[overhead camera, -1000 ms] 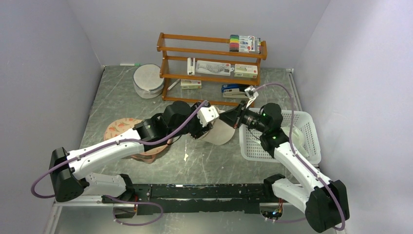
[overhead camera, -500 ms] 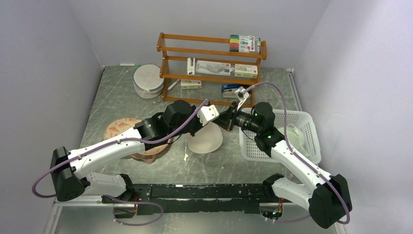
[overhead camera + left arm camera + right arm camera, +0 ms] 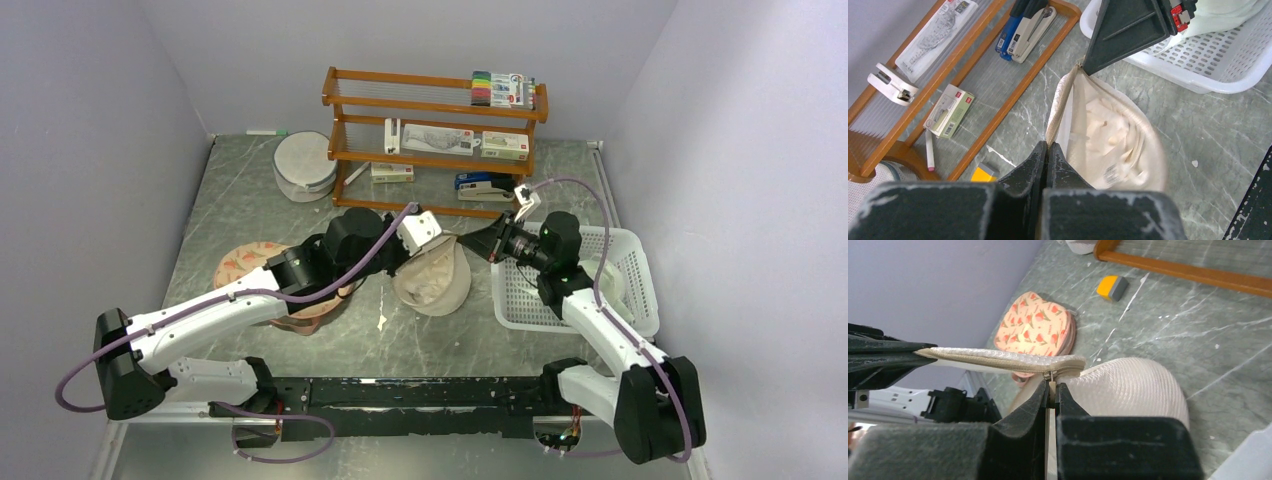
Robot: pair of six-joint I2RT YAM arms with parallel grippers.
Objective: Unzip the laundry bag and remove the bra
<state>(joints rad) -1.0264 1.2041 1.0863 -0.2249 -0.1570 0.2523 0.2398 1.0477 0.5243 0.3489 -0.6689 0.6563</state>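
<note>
The laundry bag (image 3: pixel 432 282), a round cream mesh pouch, hangs between my two grippers above the table with its opening turned up. My left gripper (image 3: pixel 1048 146) is shut on the zip edge (image 3: pixel 1060 100) at the bag's near rim; in the top view it (image 3: pixel 415 258) is at the bag's left side. My right gripper (image 3: pixel 1050 384) is shut on the zipper pull, just above the domed mesh half (image 3: pixel 1133 385); from above it (image 3: pixel 467 243) is at the bag's right rim. Crumpled cream fabric with a small label (image 3: pixel 1108 145) lies inside, apparently the bra.
A peach tulip-print case (image 3: pixel 250 265) lies under my left arm. A white basket (image 3: pixel 580 300) holding a pale item stands right of the bag. The wooden rack (image 3: pixel 435 130) with boxes and a stapler (image 3: pixel 1030 25) stands behind. Another round pouch (image 3: pixel 305 165) sits back left; a yellow-grey eraser (image 3: pixel 1113 287) lies by the rack.
My left gripper has shut on the bag's rim. The bag went from dome-up on the table to stretched open between both grippers, and my right gripper drew back rightward with the zipper pull.
</note>
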